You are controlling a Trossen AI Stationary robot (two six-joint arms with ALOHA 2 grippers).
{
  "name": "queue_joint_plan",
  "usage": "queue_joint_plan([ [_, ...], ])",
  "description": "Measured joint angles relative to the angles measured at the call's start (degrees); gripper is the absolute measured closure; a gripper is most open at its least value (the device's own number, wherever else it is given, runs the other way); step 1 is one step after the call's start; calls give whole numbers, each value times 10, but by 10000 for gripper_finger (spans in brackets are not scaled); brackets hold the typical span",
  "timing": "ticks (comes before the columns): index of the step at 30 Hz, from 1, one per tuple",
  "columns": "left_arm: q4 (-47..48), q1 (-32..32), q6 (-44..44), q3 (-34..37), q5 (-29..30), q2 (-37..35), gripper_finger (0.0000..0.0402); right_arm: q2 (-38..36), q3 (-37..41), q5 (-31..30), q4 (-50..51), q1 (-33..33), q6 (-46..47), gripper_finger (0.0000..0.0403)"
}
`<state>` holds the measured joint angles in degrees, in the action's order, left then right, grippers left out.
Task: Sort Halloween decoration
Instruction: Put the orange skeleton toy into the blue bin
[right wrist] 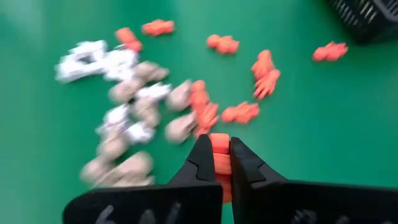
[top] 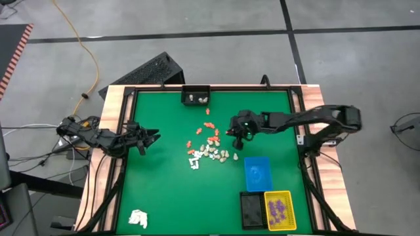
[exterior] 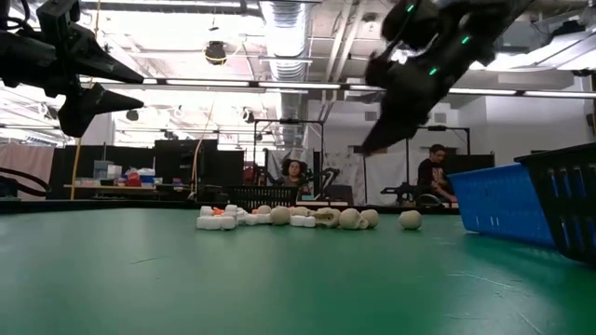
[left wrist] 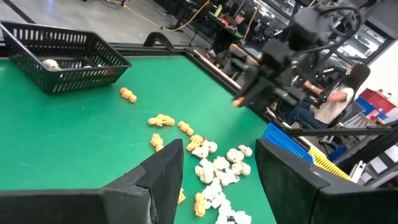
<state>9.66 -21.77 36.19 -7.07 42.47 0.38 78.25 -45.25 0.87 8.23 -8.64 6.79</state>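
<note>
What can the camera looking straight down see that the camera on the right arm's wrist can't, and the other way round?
Only the high view shows the left gripper waiting open at the table's left, the blue tray, the yellow tray of purple pieces and the white wad. Only the right wrist view shows up close the right gripper shut on an orange piece. Both show the pile of orange and cream pieces on the green table.
</note>
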Motion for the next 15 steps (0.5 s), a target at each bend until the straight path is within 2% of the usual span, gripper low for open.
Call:
queue_joint_plan([
  [4,0,0,0,0,0,0,213,-84,0,2,118,42,53,390],
  [8,0,0,0,0,0,0,213,-156,0,8,228,99,161,391],
  [15,0,0,0,0,0,0,213,-208,0,-12,310,218,317,391],
])
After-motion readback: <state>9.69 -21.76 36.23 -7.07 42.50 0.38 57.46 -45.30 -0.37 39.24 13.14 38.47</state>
